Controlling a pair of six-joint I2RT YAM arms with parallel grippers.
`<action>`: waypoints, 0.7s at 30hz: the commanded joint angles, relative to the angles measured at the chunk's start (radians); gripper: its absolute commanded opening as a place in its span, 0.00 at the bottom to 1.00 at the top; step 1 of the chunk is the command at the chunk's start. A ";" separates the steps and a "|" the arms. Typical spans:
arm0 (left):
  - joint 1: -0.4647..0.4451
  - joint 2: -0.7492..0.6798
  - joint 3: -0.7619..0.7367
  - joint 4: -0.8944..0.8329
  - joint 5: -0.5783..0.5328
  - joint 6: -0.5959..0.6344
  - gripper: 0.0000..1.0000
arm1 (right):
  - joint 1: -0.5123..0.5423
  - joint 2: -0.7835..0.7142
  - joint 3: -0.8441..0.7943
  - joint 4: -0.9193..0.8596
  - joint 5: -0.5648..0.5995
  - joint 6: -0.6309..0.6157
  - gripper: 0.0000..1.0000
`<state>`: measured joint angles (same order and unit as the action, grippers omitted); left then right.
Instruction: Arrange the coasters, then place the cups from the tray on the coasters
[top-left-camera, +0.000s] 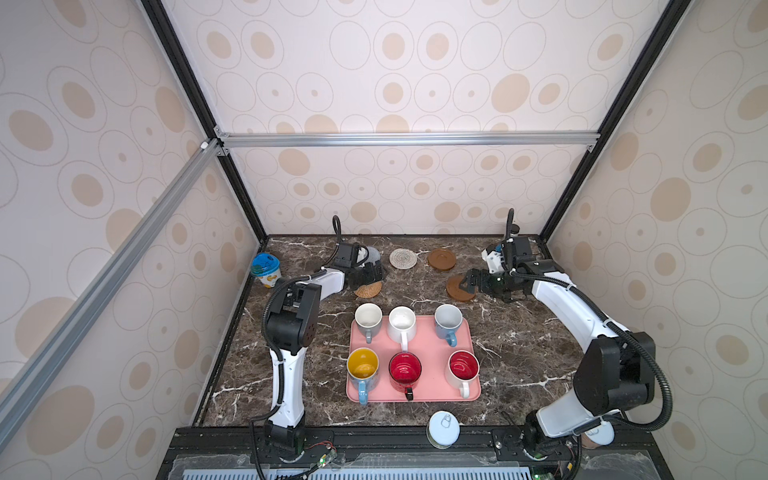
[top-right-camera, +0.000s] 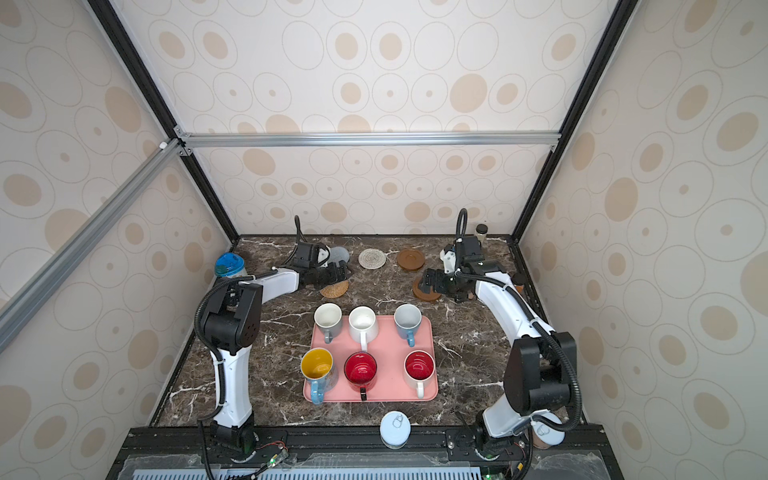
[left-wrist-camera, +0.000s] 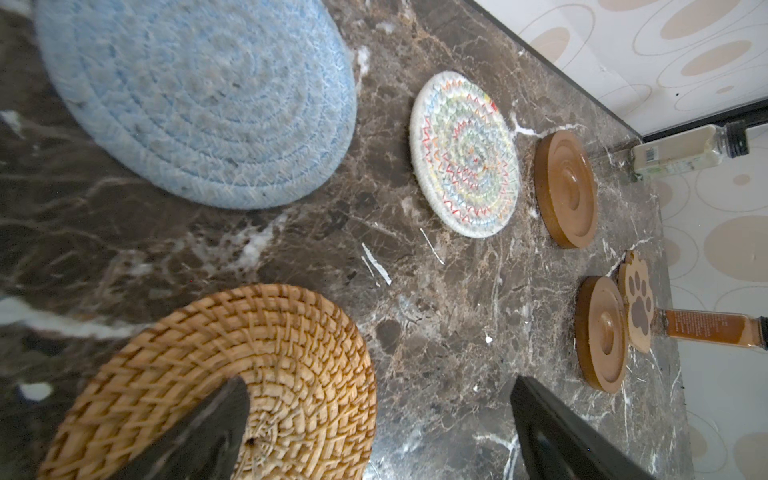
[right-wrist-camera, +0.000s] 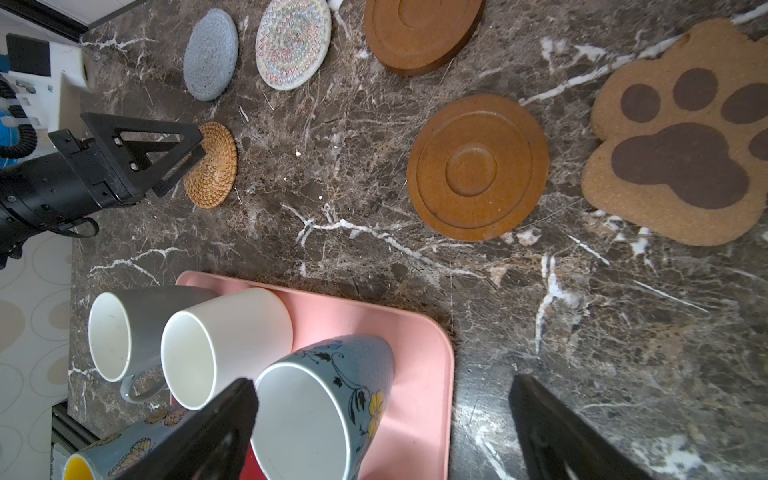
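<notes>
Six cups stand on the pink tray (top-left-camera: 428, 345): grey (top-left-camera: 368, 318), white (top-left-camera: 402, 321), light blue (top-left-camera: 448, 318), yellow-inside (top-left-camera: 363, 365), red (top-left-camera: 404, 369) and red-inside white (top-left-camera: 463, 365). Behind the tray lie the coasters: tan rattan (top-left-camera: 369, 289), grey-blue (top-left-camera: 374, 253), cream woven (top-left-camera: 403, 258), two brown discs (top-left-camera: 441, 259) (top-left-camera: 459, 288), and the paw (right-wrist-camera: 681, 137) beside the nearer disc. My left gripper (top-left-camera: 370, 274) is open just above the rattan coaster (left-wrist-camera: 232, 374), one finger over it. My right gripper (top-left-camera: 469, 280) is open and empty over the nearer disc's edge.
A blue-lidded tub (top-left-camera: 266, 270) stands at the far left edge. A white pull-tab can lid (top-left-camera: 444, 428) sits at the front edge. Two spice bottles (left-wrist-camera: 685, 153) (left-wrist-camera: 715, 328) stand along the right wall. Patterned walls close in three sides.
</notes>
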<state>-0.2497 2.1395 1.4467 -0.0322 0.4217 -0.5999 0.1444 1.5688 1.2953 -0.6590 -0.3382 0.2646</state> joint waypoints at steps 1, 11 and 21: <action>0.018 0.042 0.004 -0.103 -0.049 0.022 1.00 | -0.005 0.003 -0.002 -0.017 0.007 0.000 0.99; 0.026 0.040 0.008 -0.109 -0.059 0.023 1.00 | -0.006 -0.002 -0.003 -0.018 0.008 0.001 0.99; 0.029 0.053 0.032 -0.121 -0.066 0.031 1.00 | -0.006 -0.004 -0.007 -0.019 0.009 0.001 0.99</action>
<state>-0.2314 2.1433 1.4654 -0.0608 0.3950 -0.5858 0.1444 1.5688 1.2953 -0.6594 -0.3382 0.2646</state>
